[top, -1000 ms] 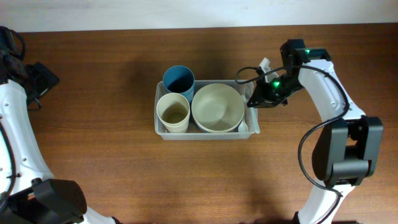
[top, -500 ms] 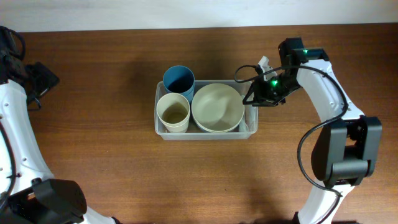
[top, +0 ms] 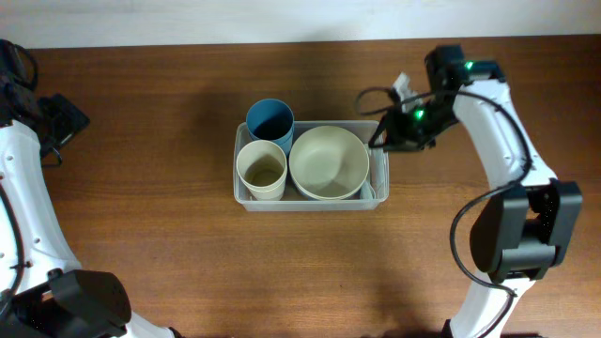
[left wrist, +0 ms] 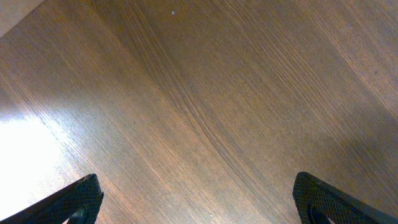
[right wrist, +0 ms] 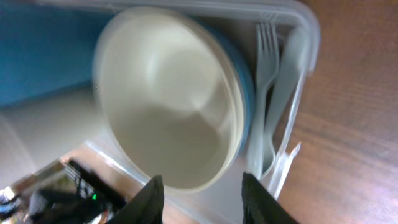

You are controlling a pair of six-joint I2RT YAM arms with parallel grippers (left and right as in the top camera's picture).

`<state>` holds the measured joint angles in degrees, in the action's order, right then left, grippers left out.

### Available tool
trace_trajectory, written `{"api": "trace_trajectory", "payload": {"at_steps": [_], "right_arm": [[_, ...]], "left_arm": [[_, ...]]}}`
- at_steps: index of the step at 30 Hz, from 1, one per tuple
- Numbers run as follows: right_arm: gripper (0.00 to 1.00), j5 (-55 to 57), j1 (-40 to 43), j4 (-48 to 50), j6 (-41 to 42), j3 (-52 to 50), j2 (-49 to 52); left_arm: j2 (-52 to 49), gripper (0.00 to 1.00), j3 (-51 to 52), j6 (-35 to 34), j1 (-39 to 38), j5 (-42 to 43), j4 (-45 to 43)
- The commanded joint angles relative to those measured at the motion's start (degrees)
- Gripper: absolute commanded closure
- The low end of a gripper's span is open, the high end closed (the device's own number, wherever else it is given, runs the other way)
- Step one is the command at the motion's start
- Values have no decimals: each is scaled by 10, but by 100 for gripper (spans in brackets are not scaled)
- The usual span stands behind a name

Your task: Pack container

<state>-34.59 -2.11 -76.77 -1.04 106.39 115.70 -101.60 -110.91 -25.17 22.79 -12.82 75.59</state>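
The clear container (top: 310, 207) sits mid-table holding a blue cup (top: 269, 119), a cream cup (top: 261, 169) and a cream bowl (top: 329, 161). In the right wrist view the cream bowl (right wrist: 168, 93) is nested in a blue bowl (right wrist: 246, 93), with a pale fork (right wrist: 266, 74) and spoon (right wrist: 292, 68) lying along the container's end wall (right wrist: 298, 12). My right gripper (top: 380, 139) hovers over that right end, and in the right wrist view my right gripper (right wrist: 202, 199) is open with nothing held. My left gripper (left wrist: 199, 199) is wide open over bare wood.
The brown wooden table (top: 169, 272) surrounds the container on all sides. The left arm (top: 23, 197) stands along the far left edge, well away from the container. The right arm's base (top: 512, 239) is at the right.
My right gripper's jaws have parted, and it has lifted back slightly from the container's right end toward the far side. The left arm has not moved.
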Motion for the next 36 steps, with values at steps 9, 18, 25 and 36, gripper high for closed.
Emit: {"api": "trace_trajectory", "payload": {"at_steps": [9, 18, 25, 36], "right_arm": [[43, 432, 60, -206, 103, 308, -27], [1, 439, 74, -205, 140, 307, -40], [1, 439, 74, -205, 140, 307, -40], [1, 439, 74, -205, 140, 307, -40]], "left_arm": [[-3, 0, -9, -7, 2, -1, -1], [-3, 0, -9, -7, 2, -1, -1], [-3, 0, -9, -7, 2, -1, -1], [-3, 0, -9, -7, 2, -1, -1]]}}
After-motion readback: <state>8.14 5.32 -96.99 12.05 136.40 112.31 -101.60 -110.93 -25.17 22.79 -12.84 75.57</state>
